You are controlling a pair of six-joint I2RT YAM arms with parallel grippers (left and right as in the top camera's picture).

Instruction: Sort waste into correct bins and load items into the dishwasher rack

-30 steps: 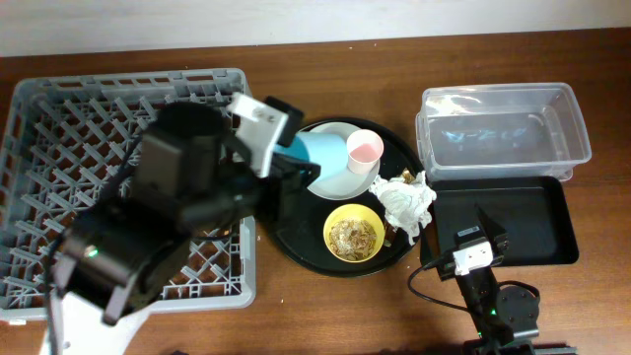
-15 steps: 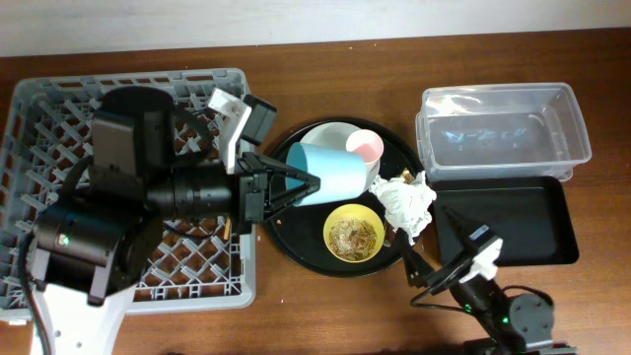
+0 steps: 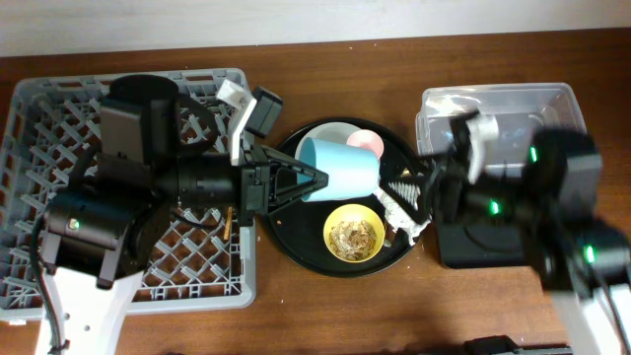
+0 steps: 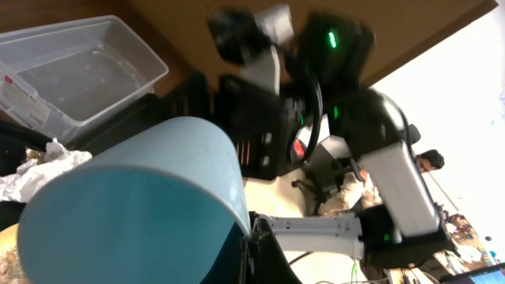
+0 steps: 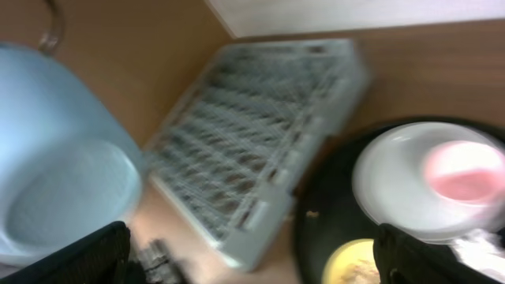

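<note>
left fingers (image 3: pixel 311 183) clenched on the blue cup (image 3: pixel 345 170), pinching its wall at the rim. the cup is held off the surface on its side, open end toward the left arm, over the round black tray (image 3: pixel 296 237); from overhead it overlaps the near edge of the plate (image 3: pixel 325 136).

right fingers (image 5: pixel 260 256) released, spread wide, nothing between them in the wrist view. the right arm is blurred, sitting over the spot where the clear tub (image 3: pixel 513 108) meets the shallow black tray (image 3: pixel 493 247), just beside the tissue wad (image 3: pixel 406 202).

on the round tray:
- plate at the far side, pink cup (image 3: pixel 368 144) standing on it
- yellow bowl (image 3: pixel 328 233) at the near side, food scraps (image 3: pixel 353 235) inside
- tissue wad at the right edge, partly hanging off toward the black tray

clear tub far right of the desk (image 3: pixel 325 316), black tray just in front of it, touching or nearly so. dishwasher rack (image 3: pixel 49 128) far left, mostly under the left arm, its right edge near the round tray.
</note>
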